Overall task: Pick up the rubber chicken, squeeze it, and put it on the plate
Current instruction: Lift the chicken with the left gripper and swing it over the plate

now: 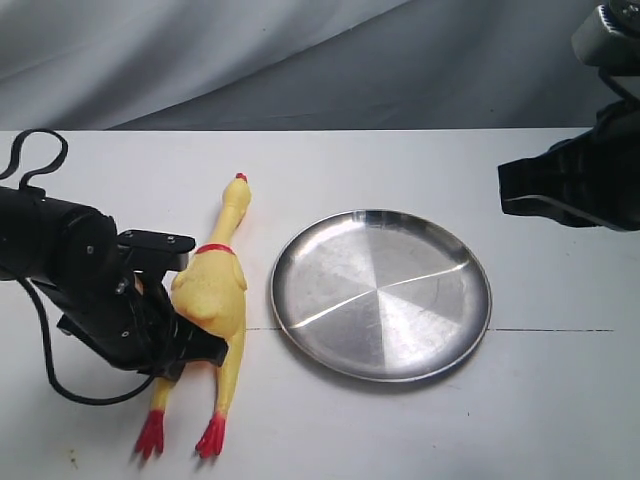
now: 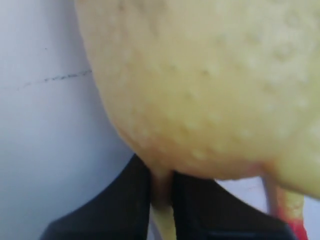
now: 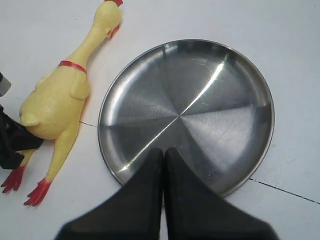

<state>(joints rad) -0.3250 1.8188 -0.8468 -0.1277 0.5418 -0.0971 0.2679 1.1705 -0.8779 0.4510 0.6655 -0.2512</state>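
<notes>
The rubber chicken (image 1: 212,290) lies on the white table left of the plate (image 1: 400,300), head pointing away and red feet toward the front edge. My left gripper (image 1: 175,320) is at the chicken's lower body from the left. In the left wrist view its black jaws (image 2: 161,190) pinch a thin yellow fold where the body (image 2: 210,80) meets a leg. The steel plate (image 3: 200,100) has nothing on it. My right gripper (image 3: 163,152) hovers shut high off to the right of the plate, holding nothing. It hangs at the far right (image 1: 515,190) in the exterior view. The chicken (image 3: 55,100) also shows in the right wrist view.
A thin dark line (image 1: 540,330) runs across the white table. The left arm's black cable (image 1: 40,330) loops at the table's left edge. A grey cloth backdrop (image 1: 300,60) hangs behind the table.
</notes>
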